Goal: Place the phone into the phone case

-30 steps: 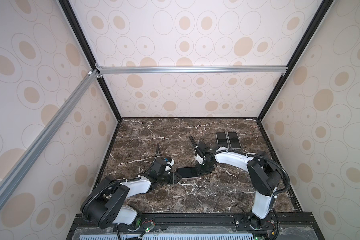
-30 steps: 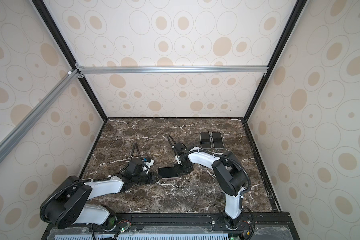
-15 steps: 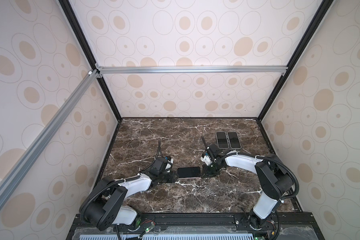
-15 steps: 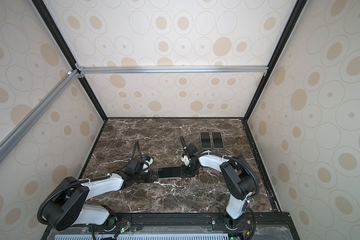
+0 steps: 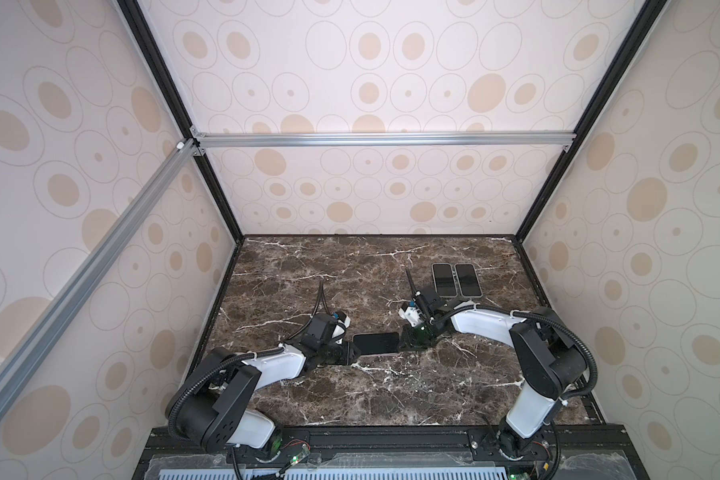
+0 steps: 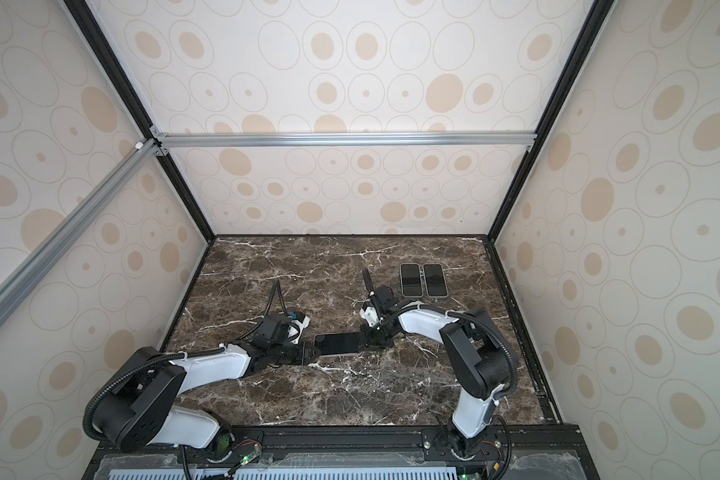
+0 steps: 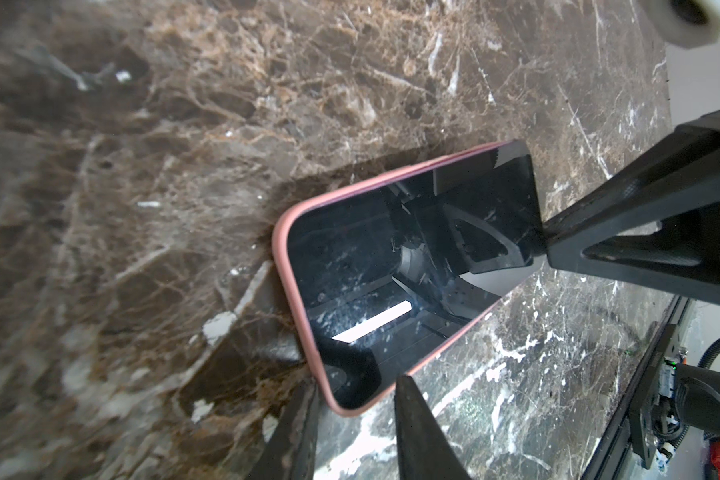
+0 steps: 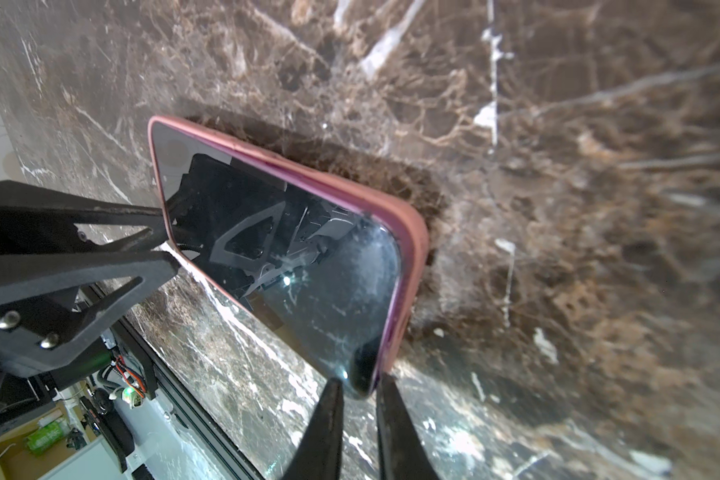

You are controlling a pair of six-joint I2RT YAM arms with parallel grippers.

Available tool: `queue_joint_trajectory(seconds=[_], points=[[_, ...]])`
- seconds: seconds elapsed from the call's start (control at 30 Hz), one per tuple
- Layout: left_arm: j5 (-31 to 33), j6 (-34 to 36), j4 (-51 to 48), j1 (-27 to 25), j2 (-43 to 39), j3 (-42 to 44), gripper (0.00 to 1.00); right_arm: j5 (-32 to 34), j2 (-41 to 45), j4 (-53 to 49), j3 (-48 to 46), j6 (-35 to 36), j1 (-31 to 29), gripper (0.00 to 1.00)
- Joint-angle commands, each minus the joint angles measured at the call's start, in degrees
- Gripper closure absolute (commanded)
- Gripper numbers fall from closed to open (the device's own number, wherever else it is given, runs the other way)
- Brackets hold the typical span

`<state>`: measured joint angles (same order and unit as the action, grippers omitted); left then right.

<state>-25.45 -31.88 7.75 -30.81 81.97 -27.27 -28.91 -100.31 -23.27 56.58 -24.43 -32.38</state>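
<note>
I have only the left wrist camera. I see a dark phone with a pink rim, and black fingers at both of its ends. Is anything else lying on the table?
Observer: Yes. In both top views, two spare phones lie side by side near the back, right of the middle.
Operator: The phone's far end is dark in my view. Does the pink rim reach it?
Observer: Yes. In the right wrist view the pink case wraps around that end of the phone, corner included.

The phone (image 7: 412,270) shows glossy, mirror-like glass, its pink phone case (image 7: 284,266) looks matt and rubbery, the marbled tabletop (image 7: 184,124) polished smooth.
</note>
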Motion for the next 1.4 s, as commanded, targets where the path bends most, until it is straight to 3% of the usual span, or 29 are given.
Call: queue_joint_trajectory(seconds=[0.0, 0.6, 0.87, 1.2, 1.37], points=[[-1.2, -0.2, 0.4, 0.0, 1.0, -0.8, 0.69, -1.7, -1.4, 1.5, -0.7, -0.6, 0.2, 0.82], [-5.1, -1.3, 3.0, 0.0, 3.3, 0.5, 0.73, -3.4, -6.3, 5.2, -1.1, -2.2, 0.0, 0.87], [-7.0, -1.6, 4.4, 0.0, 4.4, 1.2, 0.74, -3.1, -10.4, 7.7, 0.3, -3.8, -3.1, 0.89], [-6.9, -1.5, 4.2, 0.0, 4.2, 2.4, 0.75, 5.9, -15.7, 6.6, 2.2, -5.2, -6.4, 0.9], [-6.9, -1.8, 4.5, 0.0, 3.9, 3.0, 0.75, 7.0, -19.4, 9.1, 2.4, -6.4, -7.9, 0.91]])
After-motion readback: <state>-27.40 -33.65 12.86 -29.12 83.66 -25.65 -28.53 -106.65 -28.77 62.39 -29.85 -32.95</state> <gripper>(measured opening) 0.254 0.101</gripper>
